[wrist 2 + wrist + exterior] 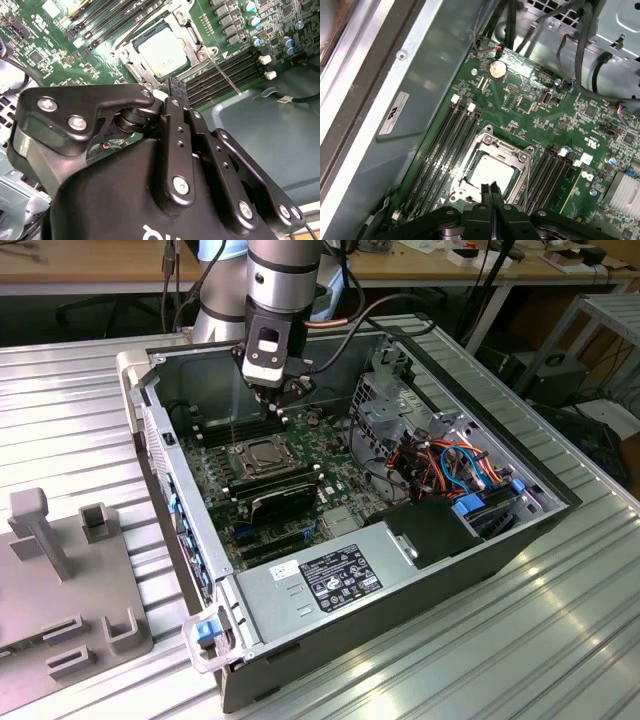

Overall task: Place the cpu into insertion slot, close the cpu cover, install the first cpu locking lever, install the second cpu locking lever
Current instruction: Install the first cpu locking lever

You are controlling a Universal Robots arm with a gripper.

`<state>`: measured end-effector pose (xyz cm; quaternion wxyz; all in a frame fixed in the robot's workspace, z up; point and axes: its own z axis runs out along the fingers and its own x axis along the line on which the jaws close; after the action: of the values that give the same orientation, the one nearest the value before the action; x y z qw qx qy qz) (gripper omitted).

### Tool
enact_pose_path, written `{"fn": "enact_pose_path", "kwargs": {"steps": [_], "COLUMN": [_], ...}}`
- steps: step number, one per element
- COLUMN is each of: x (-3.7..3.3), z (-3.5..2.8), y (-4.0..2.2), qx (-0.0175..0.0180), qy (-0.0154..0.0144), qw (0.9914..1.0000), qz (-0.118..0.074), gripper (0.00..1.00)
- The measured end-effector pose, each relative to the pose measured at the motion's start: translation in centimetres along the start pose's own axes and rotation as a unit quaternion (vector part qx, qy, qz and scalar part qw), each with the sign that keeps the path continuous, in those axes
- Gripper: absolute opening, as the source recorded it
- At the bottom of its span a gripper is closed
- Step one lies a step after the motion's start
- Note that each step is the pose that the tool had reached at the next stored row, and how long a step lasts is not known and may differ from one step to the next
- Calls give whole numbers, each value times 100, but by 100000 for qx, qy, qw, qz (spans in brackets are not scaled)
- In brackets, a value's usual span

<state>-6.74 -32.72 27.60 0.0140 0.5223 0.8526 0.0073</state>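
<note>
Part of cpu cover (pixel 506 146) behind fingers (pixel 488 196)

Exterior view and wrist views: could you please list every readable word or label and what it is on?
On the grey power supply box, the black-and-white label: print unreadable.
On the grey case wall, the white sticker: unreadable.
On the silver-grey square cpu: faint marks, unreadable.
Nothing can be quoted.

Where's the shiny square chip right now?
In the exterior view, the cpu sits in the insertion slot left of centre, just below the gripper, between memory slots.
</note>
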Motion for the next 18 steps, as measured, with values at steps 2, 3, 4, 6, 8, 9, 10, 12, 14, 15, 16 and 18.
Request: {"fn": "enact_pose_path", "kwargs": {"steps": [2,3,4,6,8,9,10,12,14,15,16,18], "x": [0,0,0,0,0,0,0,0,0,0,-2,78], "z": [0,0,0,0,0,0,0,0,0,0,0,-11], "y": [0,0,0,0,0,0,0,0,0,0,-6,-192], "qx": [0,-3,-3,-5,-2,-4,-4,0,-4,-4,-31,-162], "qy": [1,3,5,6,7,6,6,6,5,5,48,286], "qw": [100000,100000,100000,100000,100000,100000,100000,100000,100000,100000,99984,99647], "qz": [-59,-124,-173,-177,-181,-180,-183,-183,-189,-195,-1767,-8392], "gripper": [11,11,11,11,11,11,11,11,11,11,11,11]}}
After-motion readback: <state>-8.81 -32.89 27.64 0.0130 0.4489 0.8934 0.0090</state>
